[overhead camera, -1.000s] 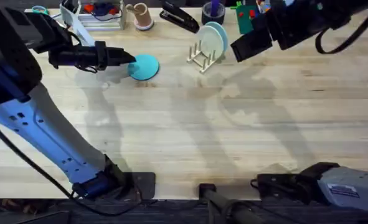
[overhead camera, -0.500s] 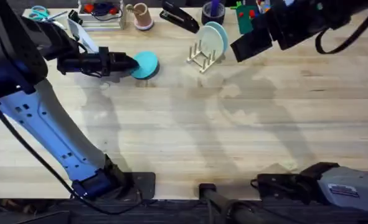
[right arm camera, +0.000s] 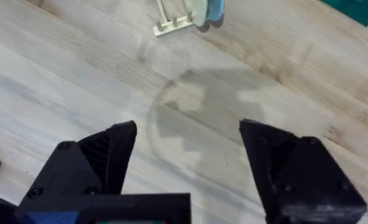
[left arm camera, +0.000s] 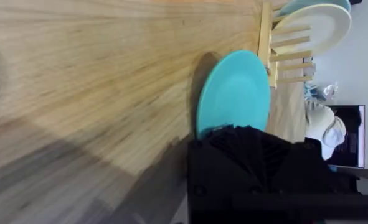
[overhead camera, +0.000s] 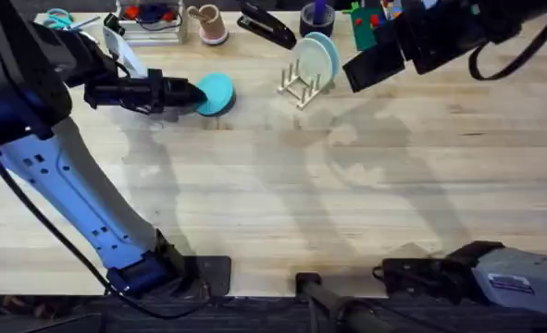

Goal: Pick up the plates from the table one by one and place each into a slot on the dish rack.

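A teal plate (overhead camera: 219,94) is tilted up off the table at the back left, its near edge under my left gripper (overhead camera: 195,93), which is shut on that edge. In the left wrist view the teal plate (left arm camera: 235,90) sits just past the black fingers (left arm camera: 246,155), with a shadow along its side. The dish rack (overhead camera: 300,86) stands to its right with a cream plate (overhead camera: 314,63) and a pale blue plate (overhead camera: 329,48) upright in its slots. My right gripper (overhead camera: 373,62) hovers open to the right of the rack, its fingers (right arm camera: 103,158) wide apart over bare wood, the rack (right arm camera: 173,22) beyond them.
Along the back edge stand a clear wire tray (overhead camera: 149,20), a pinkish cup (overhead camera: 210,23), a black stapler (overhead camera: 267,26), a dark cup (overhead camera: 316,16) and a green item (overhead camera: 366,28). Bare wood spreads across the middle and front of the table.
My left gripper moved down a little at the teal plate's edge, and the plate stayed about where it was. The right arm has not moved.
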Controlling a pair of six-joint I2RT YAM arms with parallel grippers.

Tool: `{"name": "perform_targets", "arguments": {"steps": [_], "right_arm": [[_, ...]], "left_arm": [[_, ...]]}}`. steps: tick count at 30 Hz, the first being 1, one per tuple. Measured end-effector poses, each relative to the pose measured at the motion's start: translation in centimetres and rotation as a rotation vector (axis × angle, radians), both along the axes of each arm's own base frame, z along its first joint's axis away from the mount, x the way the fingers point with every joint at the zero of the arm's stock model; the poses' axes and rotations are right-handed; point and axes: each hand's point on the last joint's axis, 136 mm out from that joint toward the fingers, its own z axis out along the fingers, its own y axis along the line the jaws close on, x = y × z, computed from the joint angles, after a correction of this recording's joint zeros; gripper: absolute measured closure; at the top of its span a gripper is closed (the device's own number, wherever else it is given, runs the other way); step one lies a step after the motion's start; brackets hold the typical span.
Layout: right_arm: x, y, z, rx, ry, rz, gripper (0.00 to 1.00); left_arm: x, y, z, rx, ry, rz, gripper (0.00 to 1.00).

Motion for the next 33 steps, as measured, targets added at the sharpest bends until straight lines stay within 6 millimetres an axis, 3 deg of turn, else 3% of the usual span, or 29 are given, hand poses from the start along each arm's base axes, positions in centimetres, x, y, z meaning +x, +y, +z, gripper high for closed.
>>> {"name": "perform_targets", "arguments": {"steps": [12, 19, 26, 33], "right_arm": [[0.6, 0.9, 0.5, 0.051, -0.022, -0.031, 0.007], [1.5, 5.5, 0.9, 0.214, -0.018, 0.01, 0.007], [3.3, 10.0, -0.9, 0.321, 0.032, -0.003, 0.007], [4.4, 12.9, -2.8, 0.402, 0.1, -0.098, 0.008]], "left_arm": [[0.0, 0.0, 0.0, 0.001, 0.001, 0.0, 0.963], [0.0, 0.0, 0.0, 0.001, 0.001, 0.0, 0.962], [0.0, 0.0, 0.0, 0.001, 0.001, 0.0, 0.962], [0.0, 0.0, 0.0, 0.001, 0.001, 0.0, 0.962]]}}
